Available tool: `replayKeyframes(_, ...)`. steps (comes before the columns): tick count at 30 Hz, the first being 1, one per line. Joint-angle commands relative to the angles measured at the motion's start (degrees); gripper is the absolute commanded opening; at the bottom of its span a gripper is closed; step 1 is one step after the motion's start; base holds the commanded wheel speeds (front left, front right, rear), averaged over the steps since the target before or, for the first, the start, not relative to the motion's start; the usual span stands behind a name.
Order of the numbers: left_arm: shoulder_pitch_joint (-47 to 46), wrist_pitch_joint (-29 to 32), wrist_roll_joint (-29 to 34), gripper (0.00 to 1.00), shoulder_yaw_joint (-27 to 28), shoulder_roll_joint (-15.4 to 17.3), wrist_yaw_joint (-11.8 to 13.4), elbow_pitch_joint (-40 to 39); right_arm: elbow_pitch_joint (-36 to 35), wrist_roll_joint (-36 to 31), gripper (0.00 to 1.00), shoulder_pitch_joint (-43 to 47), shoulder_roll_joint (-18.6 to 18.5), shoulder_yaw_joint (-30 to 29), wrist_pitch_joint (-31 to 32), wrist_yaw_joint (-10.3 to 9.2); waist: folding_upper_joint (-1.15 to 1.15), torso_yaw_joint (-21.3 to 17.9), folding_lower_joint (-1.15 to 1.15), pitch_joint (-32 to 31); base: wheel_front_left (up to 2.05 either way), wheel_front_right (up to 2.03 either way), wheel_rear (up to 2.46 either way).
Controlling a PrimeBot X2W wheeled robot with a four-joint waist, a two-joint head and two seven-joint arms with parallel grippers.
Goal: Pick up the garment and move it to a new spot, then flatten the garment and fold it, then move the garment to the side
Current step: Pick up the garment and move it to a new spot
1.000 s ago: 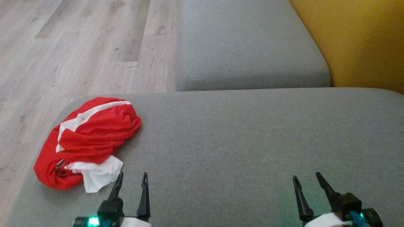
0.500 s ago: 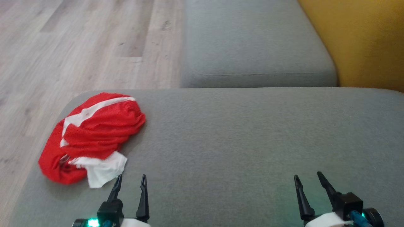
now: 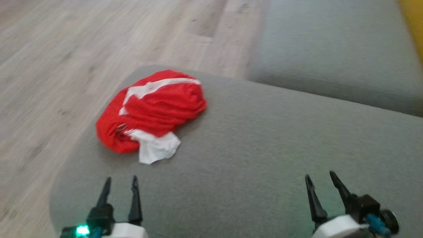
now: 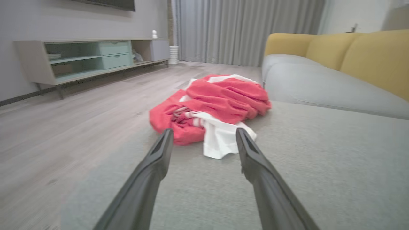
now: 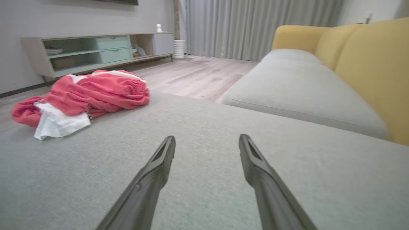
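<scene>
A crumpled red and white garment point(image 3: 150, 110) lies near the left corner of the grey sofa cushion point(image 3: 264, 142). My left gripper point(image 3: 120, 181) hovers open just short of it, nothing between its fingers; in the left wrist view the garment point(image 4: 211, 110) sits straight ahead of the gripper point(image 4: 204, 133), its white flap nearest. My right gripper point(image 3: 320, 178) stands open and empty over bare cushion at the lower right. From the right wrist the garment point(image 5: 83, 95) shows far to the left of that gripper point(image 5: 207, 139).
Wooden floor point(image 3: 66, 66) drops off left of the cushion edge. A second grey seat cushion point(image 3: 330, 59) lies beyond, with yellow backrests point(image 5: 370, 64) on the right. A low media shelf point(image 4: 80, 57) and curtains point(image 4: 243, 32) stand across the room.
The head camera has swung left and tilted, so the garment now sits nearer the picture's middle. Both grippers stay open and low; the garment itself has not moved.
</scene>
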Motion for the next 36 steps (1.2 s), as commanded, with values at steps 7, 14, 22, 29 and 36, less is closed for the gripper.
replayKeyframes(7, -2.9, -0.7, -1.8, 1.00, 5.0, 0.1, 2.6, -6.9, 0.2, 0.2, 1.00, -9.1, -0.5, 2.3, -0.8, 0.40, 0.00, 7.8, 0.00, 7.1, 0.00, 0.00, 0.00)
replayKeyframes(14, -4.3, -0.7, -0.5, 1.00, 7.1, 0.1, 3.1, -11.2, 1.0, -3.2, 1.00, -9.8, -0.5, 1.2, -0.8, 0.40, 0.00, 10.0, 0.00, 9.5, 0.00, 0.00, 0.00)
replayKeyframes(22, -14.7, -0.7, 2.8, 1.00, 7.4, 1.6, -1.0, -12.0, -1.0, -7.2, 1.00, -7.6, -1.3, -3.8, -0.8, 0.40, 0.00, 11.4, 0.00, 12.6, 0.00, 0.00, 0.00)
replayKeyframes(29, -30.3, -0.7, 3.6, 1.00, 6.5, 2.9, -5.4, -8.7, -3.6, -9.1, 1.00, -9.2, -6.2, -4.6, -0.8, 0.40, 0.00, 8.0, 0.00, 20.0, 0.00, 0.00, 0.00)
replayKeyframes(36, -46.3, -0.7, 4.5, 1.00, 2.2, 4.4, -10.3, 4.7, -5.1, -9.1, 1.00, -13.3, -11.2, -3.1, -0.8, 0.40, 0.00, 2.7, 0.00, 26.7, 0.00, 0.00, 0.00)
